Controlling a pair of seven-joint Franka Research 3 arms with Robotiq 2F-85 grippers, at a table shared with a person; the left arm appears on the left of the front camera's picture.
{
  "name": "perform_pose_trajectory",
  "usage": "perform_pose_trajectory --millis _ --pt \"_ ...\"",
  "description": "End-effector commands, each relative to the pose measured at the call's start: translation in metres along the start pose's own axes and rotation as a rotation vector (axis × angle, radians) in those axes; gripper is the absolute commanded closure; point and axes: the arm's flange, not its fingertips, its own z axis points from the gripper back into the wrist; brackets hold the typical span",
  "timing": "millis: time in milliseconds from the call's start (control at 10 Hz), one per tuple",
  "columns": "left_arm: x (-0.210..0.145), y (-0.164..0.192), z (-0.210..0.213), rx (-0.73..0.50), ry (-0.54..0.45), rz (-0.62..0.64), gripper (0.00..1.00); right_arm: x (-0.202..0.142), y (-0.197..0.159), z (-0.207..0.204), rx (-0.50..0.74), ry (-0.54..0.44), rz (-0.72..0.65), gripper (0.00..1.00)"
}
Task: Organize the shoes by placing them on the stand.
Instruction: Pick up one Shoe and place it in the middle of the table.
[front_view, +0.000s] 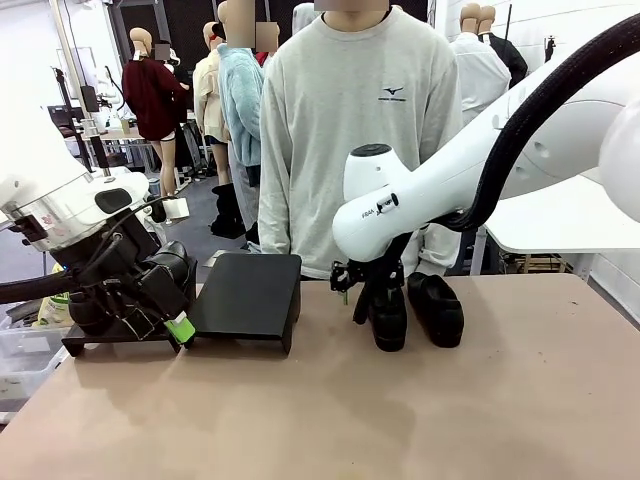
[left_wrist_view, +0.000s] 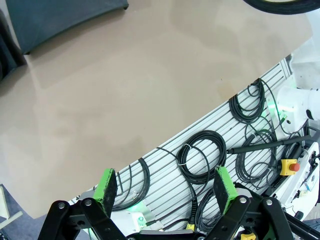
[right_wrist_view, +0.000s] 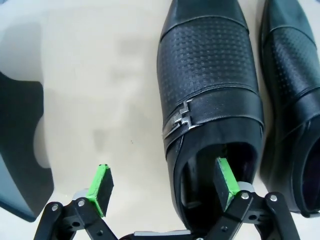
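Two black shoes stand side by side on the table in front of the person. The left shoe (front_view: 388, 318) (right_wrist_view: 210, 95) has a metal buckle; the other shoe (front_view: 437, 308) (right_wrist_view: 295, 100) is just to its right. My right gripper (front_view: 363, 300) (right_wrist_view: 164, 182) is open and straddles the left shoe's left side wall. One pad (right_wrist_view: 225, 182) is inside the opening and the other pad (right_wrist_view: 102, 182) is outside. The black stand (front_view: 245, 298) (right_wrist_view: 20, 150) (left_wrist_view: 65, 15) lies left of the shoes. My left gripper (front_view: 172, 325) (left_wrist_view: 166, 186) hangs open and empty beside it.
A second stand unit (front_view: 100, 342) sits under my left arm, mostly hidden by it. The person (front_view: 350, 130) stands at the far edge behind the shoes. Coiled cables (left_wrist_view: 202, 157) lie below the table's near edge. Bare tabletop (front_view: 350, 420) stretches across the front.
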Motion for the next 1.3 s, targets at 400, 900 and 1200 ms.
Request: perform_pose_trajectory --millis 400,900,1200 --pt "0.001 0.003 0.0 -0.001 -0.005 -0.011 0.0 0.008 0.005 -0.008 -0.007 0.047 -0.01 0.57" --pt "0.001 0.003 0.0 -0.001 -0.005 -0.011 0.0 0.01 0.009 -0.015 -0.007 0.12 -0.003 1.0" --pt "0.001 0.003 0.0 -0.001 -0.005 -0.011 0.0 0.009 0.01 -0.017 -0.007 0.138 -0.018 1.0"
